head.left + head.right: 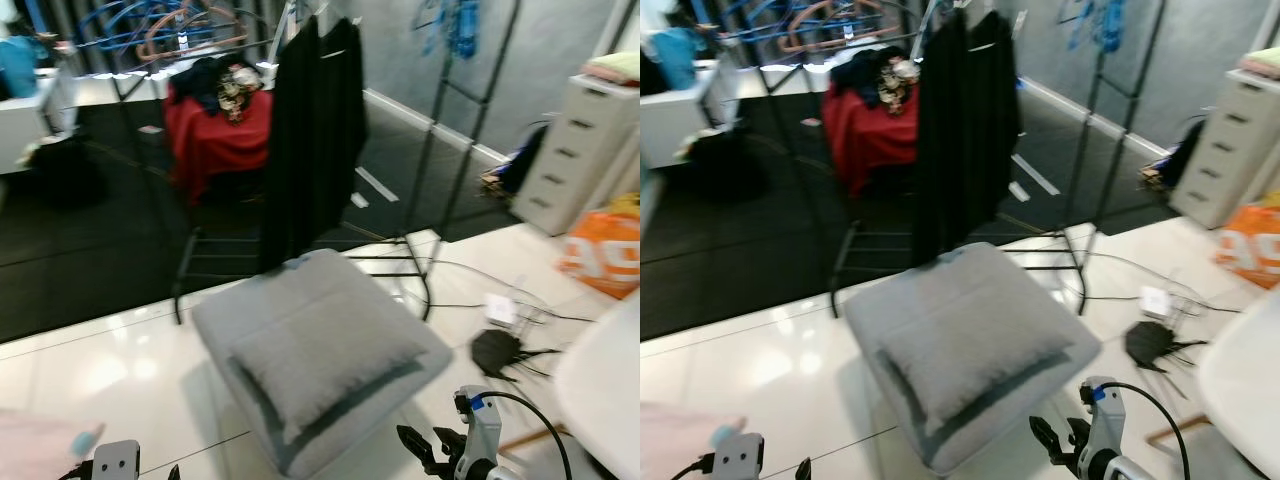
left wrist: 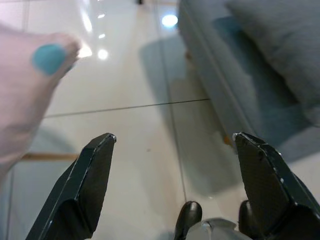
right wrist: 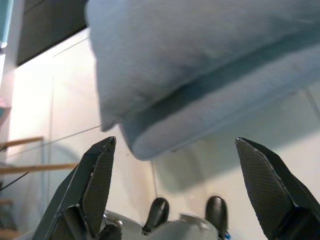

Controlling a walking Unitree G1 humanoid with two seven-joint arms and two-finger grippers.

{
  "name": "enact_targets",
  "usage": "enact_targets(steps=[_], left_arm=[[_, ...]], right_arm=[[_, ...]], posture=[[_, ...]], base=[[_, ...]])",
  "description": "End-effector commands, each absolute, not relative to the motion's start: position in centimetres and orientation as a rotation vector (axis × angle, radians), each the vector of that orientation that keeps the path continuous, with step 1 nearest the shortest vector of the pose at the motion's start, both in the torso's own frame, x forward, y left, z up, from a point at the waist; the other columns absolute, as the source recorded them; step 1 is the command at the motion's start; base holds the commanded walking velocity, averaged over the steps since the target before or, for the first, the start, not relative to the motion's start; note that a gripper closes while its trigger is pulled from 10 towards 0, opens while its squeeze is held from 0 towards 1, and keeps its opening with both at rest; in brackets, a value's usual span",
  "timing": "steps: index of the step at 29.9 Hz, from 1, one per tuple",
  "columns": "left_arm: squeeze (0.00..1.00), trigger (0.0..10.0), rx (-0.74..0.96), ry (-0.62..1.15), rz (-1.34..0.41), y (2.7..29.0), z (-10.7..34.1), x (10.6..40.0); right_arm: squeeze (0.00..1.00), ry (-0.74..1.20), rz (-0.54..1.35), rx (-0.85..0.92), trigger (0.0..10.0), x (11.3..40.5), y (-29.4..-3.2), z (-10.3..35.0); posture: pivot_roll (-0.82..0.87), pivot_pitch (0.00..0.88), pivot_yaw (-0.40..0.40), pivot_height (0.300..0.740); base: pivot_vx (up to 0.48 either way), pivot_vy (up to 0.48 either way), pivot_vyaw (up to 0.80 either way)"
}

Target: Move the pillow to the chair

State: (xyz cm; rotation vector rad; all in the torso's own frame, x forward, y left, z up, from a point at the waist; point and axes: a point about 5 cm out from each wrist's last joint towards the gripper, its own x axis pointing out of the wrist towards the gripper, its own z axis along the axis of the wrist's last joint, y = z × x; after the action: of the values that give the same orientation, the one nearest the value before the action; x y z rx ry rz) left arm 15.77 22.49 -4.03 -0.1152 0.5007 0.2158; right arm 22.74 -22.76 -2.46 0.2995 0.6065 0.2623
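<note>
We are observing a grey rectangular fabric pillow (image 1: 325, 365) lying on a grey square padded seat (image 1: 240, 320) (on glossy white floor (image 1: 90, 370)). Left end effector (image 2: 172, 150) and right end effector (image 3: 175, 150) are hovering low beside it, fingers spread wide, gripping nothing.

- Pillow (image 1: 325, 365) lies on the grey cushion seat (image 1: 250, 310) at 12 o'clock; bare glossy floor (image 1: 110, 375) runs open toward 10 o'clock.
- Black clothes rack (image 1: 315, 130) stands just behind the seat, blocking 12 to 1 o'clock.
- Cables and black adapter (image 1: 497, 350) clutter the floor at 2 o'clock.
- White curved edge (image 1: 605, 385) crowds 3 o'clock.
- Pink object (image 2: 25, 85) sits at 8 o'clock.
</note>
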Motion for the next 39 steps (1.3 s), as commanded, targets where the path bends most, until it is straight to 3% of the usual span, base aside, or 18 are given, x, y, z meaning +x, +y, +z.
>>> enact_targets(steps=[1, 14, 21, 39], left_arm=[[0.00, 10.0, -0.117, 0.509, 0.223, 22.5, -4.1, 15.6], [0.00, 10.0, -0.087, 0.525, 0.219, 22.9, -4.3, 15.6], [0.00, 10.0, -0.073, 0.535, 0.209, 22.9, -4.4, 15.6], [0.00, 10.0, -0.084, 0.481, 0.289, 24.1, -3.8, 16.7]], right_arm=[[0.00, 0.611, 0.262, 0.298, 10.0, 22.8, -22.7, -2.4], [0.00, 0.636, 0.244, 0.296, 10.0, 22.6, -22.9, -2.7], [0.00, 0.632, 0.239, 0.308, 10.0, 22.5, -22.7, -2.8], [0.00, 0.550, 0.218, 0.327, 10.0, 23.0, -22.7, -2.2]], posture=[[-0.14, 0.058, -0.045, 0.740], [-0.14, 0.048, -0.042, 0.740], [-0.14, 0.043, -0.035, 0.740], [-0.14, 0.044, -0.041, 0.740]], base=[[0.000, 0.000, 0.80], [0.000, 0.000, 0.00], [0.000, -0.480, 0.00], [0.000, 0.000, 0.00]])
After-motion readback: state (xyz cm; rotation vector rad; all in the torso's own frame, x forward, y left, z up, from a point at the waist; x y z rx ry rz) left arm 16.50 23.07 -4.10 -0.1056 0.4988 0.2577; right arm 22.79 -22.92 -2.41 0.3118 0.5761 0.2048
